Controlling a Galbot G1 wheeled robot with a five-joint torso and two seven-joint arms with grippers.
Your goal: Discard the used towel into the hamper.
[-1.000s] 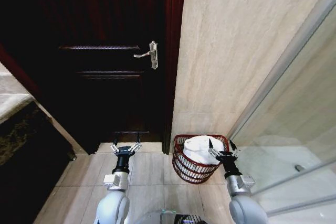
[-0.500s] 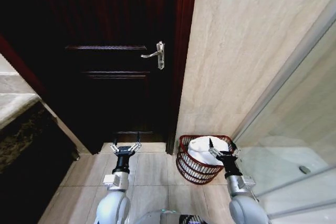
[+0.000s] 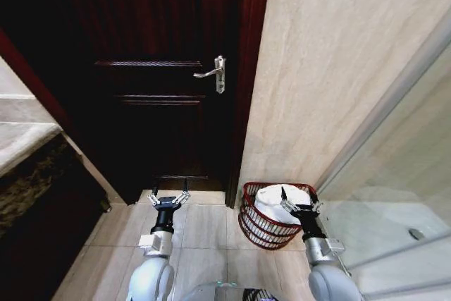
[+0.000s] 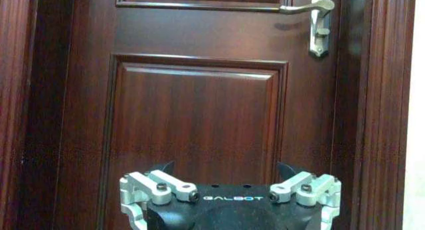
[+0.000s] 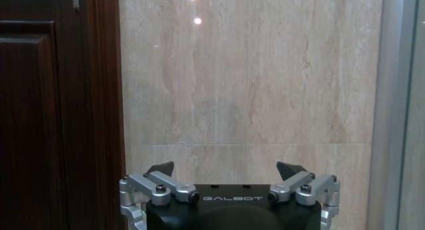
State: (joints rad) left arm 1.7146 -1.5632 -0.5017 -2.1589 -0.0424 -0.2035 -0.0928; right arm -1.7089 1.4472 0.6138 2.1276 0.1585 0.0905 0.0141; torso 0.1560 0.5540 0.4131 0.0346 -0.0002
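Head view: the white towel (image 3: 276, 202) lies inside the red-brown hamper (image 3: 255, 227) by the tiled wall (image 3: 331, 82). The right gripper (image 3: 297, 198) hangs over its rim and the left gripper (image 3: 169, 196) faces the dark door (image 3: 155, 103), both with jaws wide apart and holding nothing. A lower arm could tip the light hamper on the smooth floor tiles (image 3: 204, 227); the room is narrow.

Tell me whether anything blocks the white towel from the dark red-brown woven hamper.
Nothing visible does: the white towel already lies inside the dark red-brown woven hamper, on the tiled floor by the beige wall. The open right gripper hangs over it; the left gripper faces the dark wooden door.
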